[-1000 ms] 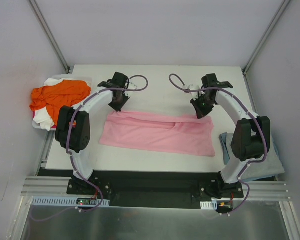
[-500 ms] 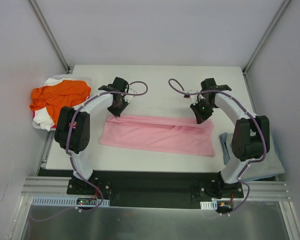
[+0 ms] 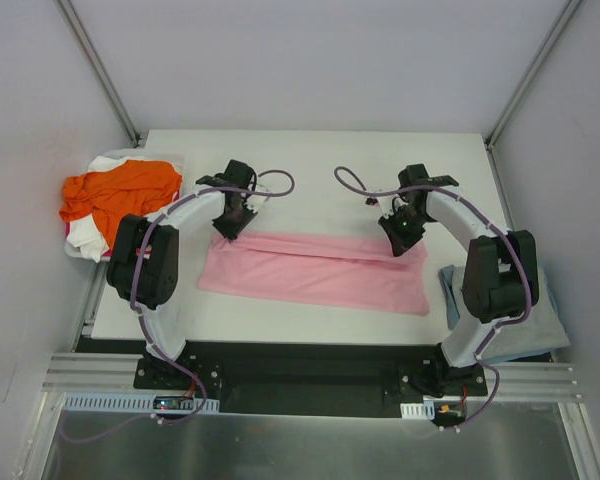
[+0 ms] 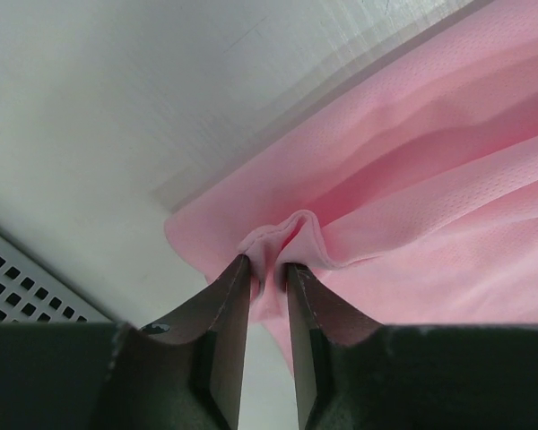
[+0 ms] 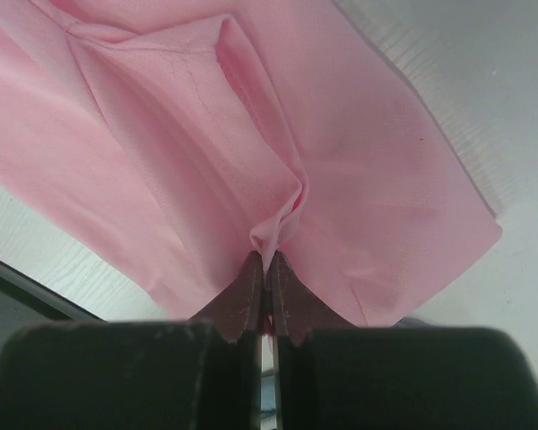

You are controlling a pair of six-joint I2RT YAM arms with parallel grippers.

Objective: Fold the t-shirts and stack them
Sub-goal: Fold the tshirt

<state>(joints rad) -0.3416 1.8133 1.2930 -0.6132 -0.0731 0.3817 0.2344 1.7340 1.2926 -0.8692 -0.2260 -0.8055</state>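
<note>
Well, the white tabletop takes up most of the space, and the pink shirt is the biggest thing on it. It lies across the middle as a long band running left to right, folded lengthwise, with a raised crease along its far side.

The grey-blue shirt sits at the near right corner. It looks folded flat, it is partly hidden behind the right arm, and it lies just beside the pink shirt's right end. On the far left edge the orange shirt is heaped in a crumpled pile on top of the white shirt, well apart from the pink one.

Both arms curve in from the near edge and reach down to the pink shirt's far edge, the left arm at its left end.

The left gripper has opened slightly around a small bunched ridge of pink cloth at the far left corner. Its fingers stand close together with the fabric puckered up between the tips. The right gripper is pressed together on a thin fold of the same shirt near the far right end, and the cloth rises in a little peak where the fingers meet.
</note>
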